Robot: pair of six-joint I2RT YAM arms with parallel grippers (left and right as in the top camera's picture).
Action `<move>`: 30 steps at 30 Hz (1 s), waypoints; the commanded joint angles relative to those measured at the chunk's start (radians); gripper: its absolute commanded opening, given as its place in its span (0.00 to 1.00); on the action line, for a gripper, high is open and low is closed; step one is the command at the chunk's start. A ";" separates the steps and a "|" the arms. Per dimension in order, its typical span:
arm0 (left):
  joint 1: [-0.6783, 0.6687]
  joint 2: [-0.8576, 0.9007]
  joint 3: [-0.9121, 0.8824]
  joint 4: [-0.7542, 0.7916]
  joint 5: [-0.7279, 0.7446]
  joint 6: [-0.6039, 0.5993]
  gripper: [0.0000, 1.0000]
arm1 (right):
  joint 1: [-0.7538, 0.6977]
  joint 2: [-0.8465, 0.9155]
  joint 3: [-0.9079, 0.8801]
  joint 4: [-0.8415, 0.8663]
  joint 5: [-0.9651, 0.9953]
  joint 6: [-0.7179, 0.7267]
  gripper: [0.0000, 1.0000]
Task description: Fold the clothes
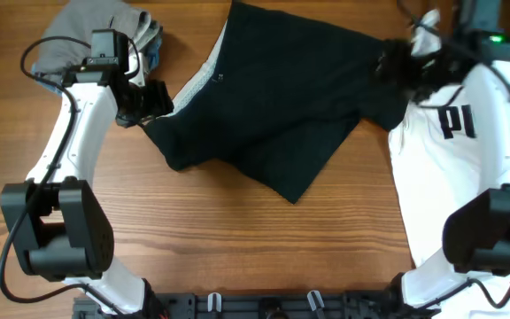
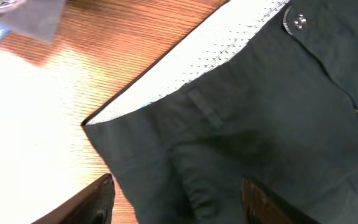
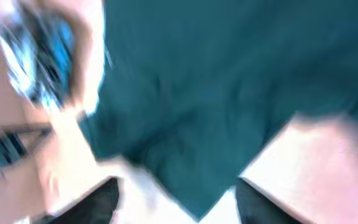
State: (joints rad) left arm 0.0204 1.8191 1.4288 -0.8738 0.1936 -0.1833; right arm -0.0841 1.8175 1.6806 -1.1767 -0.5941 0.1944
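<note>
Gaping wide at L end effector point(image 2: 180, 202), over black trousers point(image 1: 273, 89) nr waist; likewise apart at R end effector point(image 3: 176, 202), blurry, gripping nothing.

The trousers point(image 1: 273, 97) lie spread across the far middle of the desk point(image 1: 237, 230), waistband end to the left, leg ends reaching near and right; a heap of smaller garments point(image 1: 96, 31) sits at the far left, behind the left tool point(image 1: 153, 99), which stands at the waistband's left edge; the T-shirt point(image 1: 428, 177) lies along the right side, far to near; 1 trouser end overlaps its far left corner, at the right tool point(image 1: 405, 64).
</note>
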 commanded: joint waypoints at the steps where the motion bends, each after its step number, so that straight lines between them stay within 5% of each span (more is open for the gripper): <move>1: 0.002 -0.030 0.000 -0.018 -0.028 0.024 0.66 | 0.201 0.032 -0.210 -0.016 0.055 0.030 0.51; 7: 0.006 -0.064 0.000 -0.066 -0.028 0.077 0.65 | 0.500 0.033 -0.620 0.260 0.143 0.367 0.63; 11: 0.006 -0.068 0.000 -0.063 -0.028 0.080 0.70 | 0.543 0.033 -0.747 0.472 0.154 0.573 0.73; 12: 0.006 -0.068 0.000 -0.060 -0.028 0.080 0.70 | 0.543 0.033 -0.761 0.536 0.154 0.598 0.69; 14: 0.006 -0.068 0.000 -0.058 -0.028 0.080 0.71 | 0.542 0.032 -0.762 0.576 0.168 0.592 0.16; 16: 0.006 -0.068 0.000 -0.059 -0.028 0.080 0.71 | 0.537 0.029 -0.761 0.535 0.215 0.591 0.04; 23: 0.006 -0.063 0.000 -0.019 -0.027 0.080 0.63 | 0.356 -0.188 -0.703 0.045 0.575 0.575 0.04; 30: -0.009 0.037 -0.005 -0.053 0.033 0.128 0.65 | 0.114 -0.391 -0.703 -0.070 0.579 0.496 0.04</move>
State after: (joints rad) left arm 0.0196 1.7912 1.4288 -0.8951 0.1764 -0.0864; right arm 0.0639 1.4460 0.9642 -1.2240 -0.0563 0.7361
